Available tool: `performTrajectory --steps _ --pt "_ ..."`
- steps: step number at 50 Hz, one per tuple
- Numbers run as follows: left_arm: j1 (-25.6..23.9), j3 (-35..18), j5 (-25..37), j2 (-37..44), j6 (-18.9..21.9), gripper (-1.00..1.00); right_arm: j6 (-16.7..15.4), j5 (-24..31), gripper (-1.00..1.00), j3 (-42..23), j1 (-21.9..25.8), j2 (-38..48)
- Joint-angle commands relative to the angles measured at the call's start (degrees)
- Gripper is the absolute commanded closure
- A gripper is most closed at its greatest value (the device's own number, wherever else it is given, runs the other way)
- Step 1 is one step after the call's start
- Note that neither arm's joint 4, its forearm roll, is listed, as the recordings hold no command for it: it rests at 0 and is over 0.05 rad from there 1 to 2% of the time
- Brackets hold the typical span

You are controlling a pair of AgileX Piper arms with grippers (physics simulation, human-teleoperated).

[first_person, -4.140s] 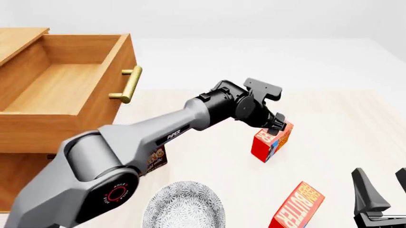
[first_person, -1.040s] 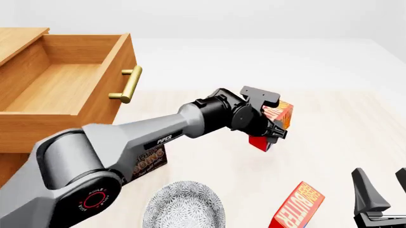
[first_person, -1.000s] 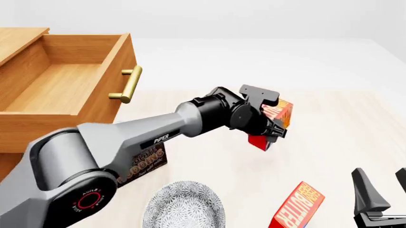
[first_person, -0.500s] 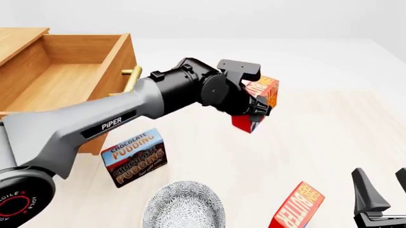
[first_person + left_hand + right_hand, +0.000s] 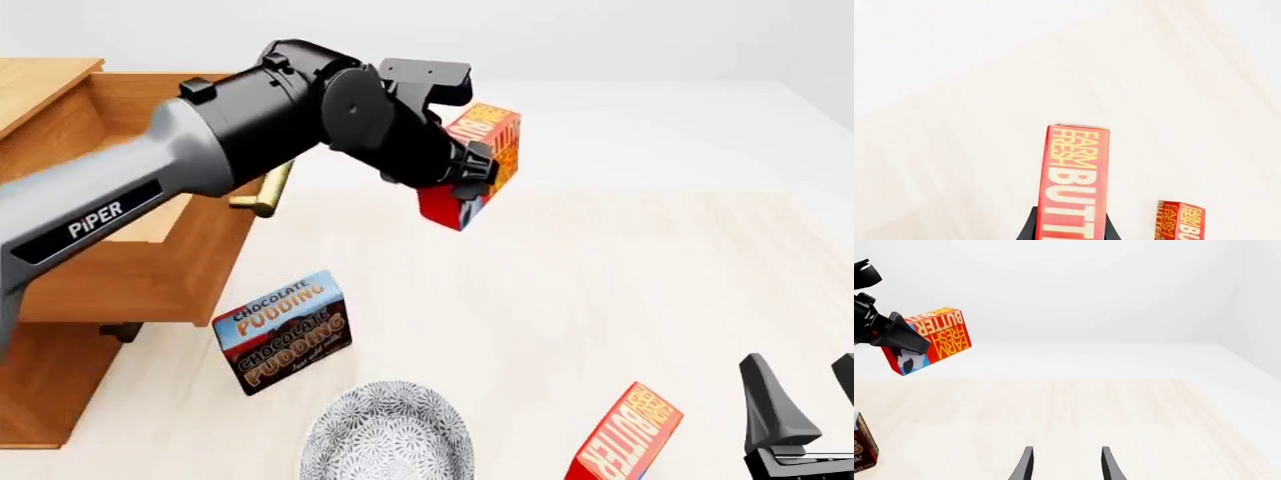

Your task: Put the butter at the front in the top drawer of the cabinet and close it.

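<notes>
While the left gripper (image 5: 461, 175) is clamping the butter (image 5: 470, 165) across its narrow sides, the carton is hanging in the air just right of the top drawer (image 5: 127, 190), tilted; it looks light and stiff, so a flat-side pinch should hold. Far right of the drawer, the right gripper (image 5: 1065, 465) is waiting with jaws parted, near the second butter carton (image 5: 625, 435) on the pale wooden table (image 5: 627, 300).

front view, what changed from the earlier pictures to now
The left tool, shut on the small red butter carton, raised it off the pale table and carried it up and leftward toward the open honey-brown wooden top drawer. The second butter carton, chocolate pudding box, patterned plate and right tool stayed put.
</notes>
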Motion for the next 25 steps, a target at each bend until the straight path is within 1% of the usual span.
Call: performTrajectory --steps 1,6,8,12,13,15,25 --pt "4.2 0.0 3.3 -5.6 2.8 1.0 0.0 0.0 -1.0 0.0 0.0 -0.1" --pt "6.1 0.1 4.8 -7.5 3.6 1.0 0.0 0.0 -1.0 0.0 0.0 -0.1" --pt "7.5 -0.2 5.9 -8.8 4.1 1.0 0.0 0.0 -1.0 0.0 0.0 -0.1" --pt "8.3 -0.1 6.8 -10.1 4.4 1.0 0.0 0.0 -1.0 0.0 0.0 -0.1" --pt "9.4 0.0 7.2 -11.1 4.9 1.0 0.0 0.0 -1.0 0.0 0.0 -0.1" --pt "10.2 0.0 7.8 -12.0 5.4 1.0 0.0 0.0 -1.0 0.0 0.0 -0.1" --pt "13.8 -1.7 11.8 -15.6 7.9 1.0 0.0 0.0 -1.0 0.0 0.0 -0.1"
